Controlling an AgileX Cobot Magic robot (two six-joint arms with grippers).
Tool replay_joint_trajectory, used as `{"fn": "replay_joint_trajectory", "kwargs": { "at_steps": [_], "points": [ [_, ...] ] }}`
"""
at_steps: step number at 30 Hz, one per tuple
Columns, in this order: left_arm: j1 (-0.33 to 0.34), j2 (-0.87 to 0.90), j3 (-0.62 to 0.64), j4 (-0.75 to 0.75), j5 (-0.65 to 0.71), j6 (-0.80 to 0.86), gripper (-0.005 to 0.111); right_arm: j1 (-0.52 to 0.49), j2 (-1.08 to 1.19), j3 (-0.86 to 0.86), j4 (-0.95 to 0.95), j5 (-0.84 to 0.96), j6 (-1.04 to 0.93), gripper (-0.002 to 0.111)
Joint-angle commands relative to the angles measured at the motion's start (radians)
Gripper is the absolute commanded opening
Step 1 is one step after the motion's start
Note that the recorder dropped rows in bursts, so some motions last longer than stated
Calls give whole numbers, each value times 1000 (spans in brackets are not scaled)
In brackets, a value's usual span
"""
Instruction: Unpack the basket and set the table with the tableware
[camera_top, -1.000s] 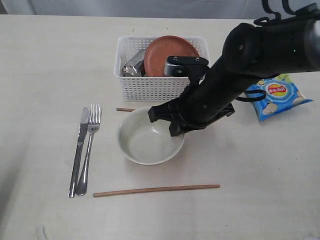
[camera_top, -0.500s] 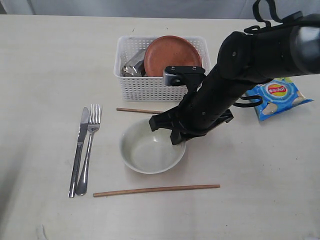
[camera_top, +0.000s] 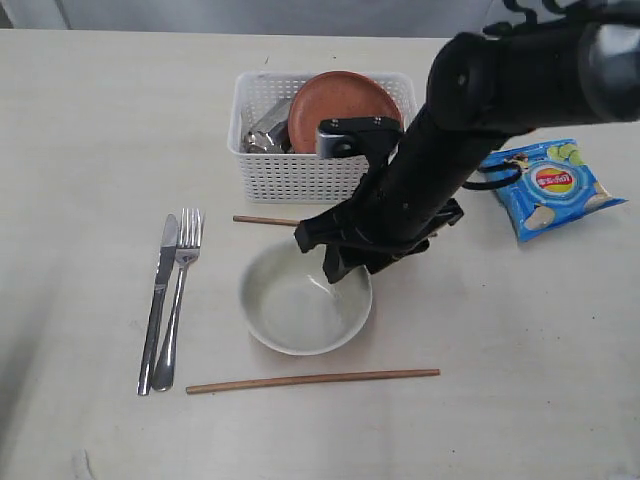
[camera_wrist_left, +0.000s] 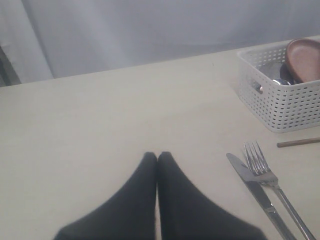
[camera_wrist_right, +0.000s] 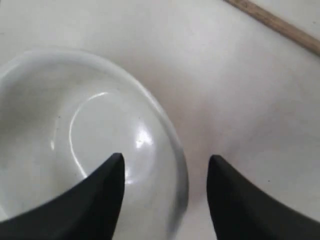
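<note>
The white bowl (camera_top: 300, 305) (camera_wrist_right: 75, 125) stands on the table (camera_top: 100, 120) in front of the white basket (camera_top: 300, 178) (camera_wrist_left: 280, 102). My right gripper (camera_top: 345, 262) (camera_wrist_right: 166, 159) is open astride the bowl's far right rim, one finger inside and one outside, neither touching it. The reddish-brown plate (camera_top: 345, 108) (camera_wrist_left: 305, 57) and a steel cup (camera_top: 266, 130) sit in the basket. Knife (camera_top: 160, 295) (camera_wrist_left: 255, 187) and fork (camera_top: 178, 290) (camera_wrist_left: 265, 172) lie left of the bowl. One chopstick (camera_top: 312, 379) lies in front of the bowl, another (camera_top: 262, 220) (camera_wrist_right: 280, 25) behind it. My left gripper (camera_wrist_left: 157, 156) is shut and empty, above bare table.
A blue chip bag (camera_top: 545, 187) lies on the table to the right of my right arm (camera_top: 500, 90), which reaches across in front of the basket's right end.
My right gripper has opened and let go of the bowl's rim. The bowl, set slightly in front of where it was, now rests on the table. The left gripper shows no change.
</note>
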Motion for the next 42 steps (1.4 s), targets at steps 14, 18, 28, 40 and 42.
{"fn": "replay_joint_trajectory", "kwargs": {
  "at_steps": [14,18,28,40,42],
  "points": [
    [2,-3,2,-1,-4,0,0,-54,-240,-239,-492,221,536,49],
    [2,-3,2,-1,-4,0,0,-115,-232,-265,-364,209,430,49],
    [2,-3,2,-1,-4,0,0,-178,-24,-535,-276,265,153,49],
    [2,-3,2,-1,-4,0,0,-264,301,-826,-138,422,-239,49],
    [2,-3,2,-1,-4,0,0,-269,331,-849,-127,409,-271,49]
  ]
}}
